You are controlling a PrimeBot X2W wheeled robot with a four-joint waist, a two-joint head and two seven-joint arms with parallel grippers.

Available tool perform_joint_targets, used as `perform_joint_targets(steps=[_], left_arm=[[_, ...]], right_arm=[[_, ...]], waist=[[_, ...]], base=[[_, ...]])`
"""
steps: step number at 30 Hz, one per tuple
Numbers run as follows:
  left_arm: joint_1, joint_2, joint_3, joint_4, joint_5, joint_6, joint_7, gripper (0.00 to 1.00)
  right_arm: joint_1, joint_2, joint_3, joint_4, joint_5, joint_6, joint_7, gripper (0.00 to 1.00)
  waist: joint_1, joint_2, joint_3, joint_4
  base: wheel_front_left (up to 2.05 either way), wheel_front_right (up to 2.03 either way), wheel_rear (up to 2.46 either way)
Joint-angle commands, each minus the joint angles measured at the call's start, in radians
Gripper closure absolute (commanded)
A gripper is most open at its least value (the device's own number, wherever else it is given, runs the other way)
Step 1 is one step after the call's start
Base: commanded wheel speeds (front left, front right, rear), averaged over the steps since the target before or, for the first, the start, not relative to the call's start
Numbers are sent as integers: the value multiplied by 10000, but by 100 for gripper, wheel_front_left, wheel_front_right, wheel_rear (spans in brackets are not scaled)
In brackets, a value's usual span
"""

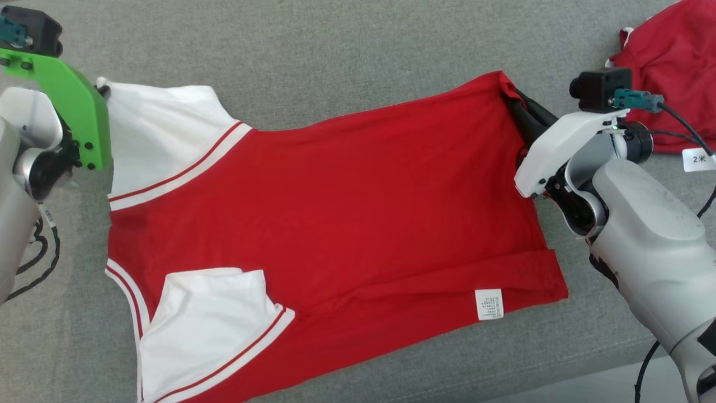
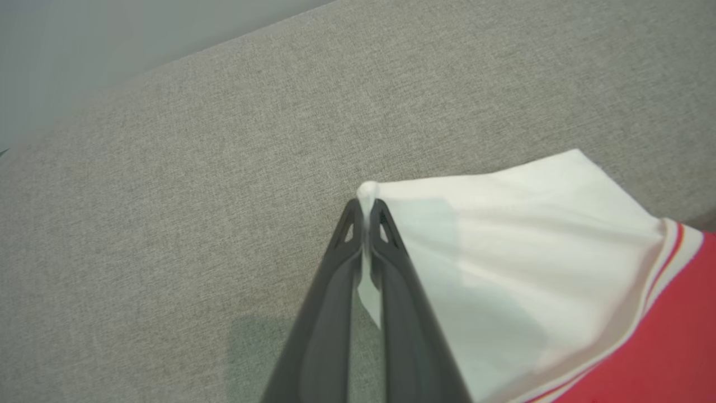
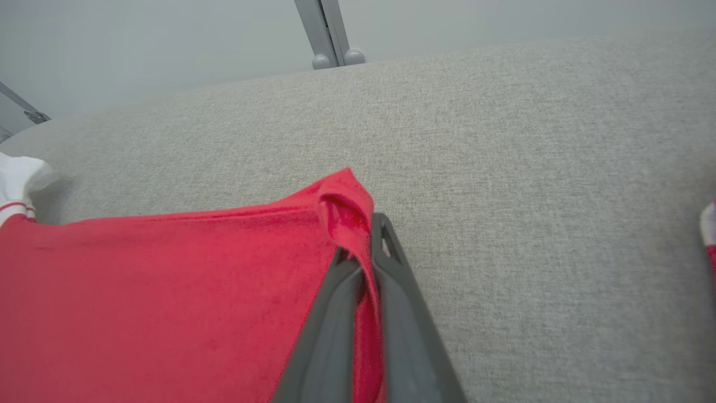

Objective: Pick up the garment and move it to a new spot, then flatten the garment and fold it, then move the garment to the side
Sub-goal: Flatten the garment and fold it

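Red-and-white garment point(image 1: 335, 212) lies stretched flat: the left gripper point(image 2: 366, 208) pinches its white sleeve corner, the right gripper point(image 3: 362, 246) clamps its red hem corner.

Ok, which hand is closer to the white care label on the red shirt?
Right. The right hand pinches a shirt corner at the care label end; the left hand holds the far white sleeve.

The red shirt point(image 1: 335, 212) lies spread out, white sleeves point(image 1: 162, 140) toward 9 o'clock, hem point(image 1: 531, 184) toward 3 o'clock.
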State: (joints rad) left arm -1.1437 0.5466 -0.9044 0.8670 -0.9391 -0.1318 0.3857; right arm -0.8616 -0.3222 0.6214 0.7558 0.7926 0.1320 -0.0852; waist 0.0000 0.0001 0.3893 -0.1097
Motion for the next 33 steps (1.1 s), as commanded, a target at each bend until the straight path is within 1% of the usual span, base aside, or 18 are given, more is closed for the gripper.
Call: perform_joint_targets(steps=[1,5,11,18,20,24,28,33], left_arm=[[239,116,-131,-177,-142,26,0,100],[590,501,-565,-999,-555,26,192,100],[1166,1484,-1246,-2737,-1340,24,725,100],[1887,2651,-1824,-4958,-2464,25,1945,100],[2187,2928,-1926,-5549,-2935,24,2447,100],[2764,3175,-2093,-6523,-3618,180,3043,100],[3376,3262,-2302,-7294,-4004,411,3240,100],[3879,3322,-2642,-7773,-4082,656,3430,100]], right_arm=[[125,-32,4,94,-45,-25,-170,100],[490,-182,319,-16,75,-24,-506,100],[1238,-581,600,-35,434,-24,-957,100],[1868,-1218,1214,-53,637,-24,-736,100],[1952,-1424,1472,-92,672,-24,-533,100],[2036,-1756,2057,-158,746,-24,128,100],[1983,-2060,2747,-226,869,-24,1078,100],[1853,-2408,3631,-521,1112,-22,2147,99]], waist=[[0,-1,-432,249],[0,-1,-1004,432],[0,-1,-1818,777],[0,-1,-2509,1195],[0,-1,-2694,1294],[0,-1,-2903,1391],[0,-1,-2963,1381],[0,-1,-2935,1345]], base=[[0,0,0],[0,0,0],[0,0,0],[0,0,0],[0,0,0],[0,0,0],[0,0,0],[0,0,0]])
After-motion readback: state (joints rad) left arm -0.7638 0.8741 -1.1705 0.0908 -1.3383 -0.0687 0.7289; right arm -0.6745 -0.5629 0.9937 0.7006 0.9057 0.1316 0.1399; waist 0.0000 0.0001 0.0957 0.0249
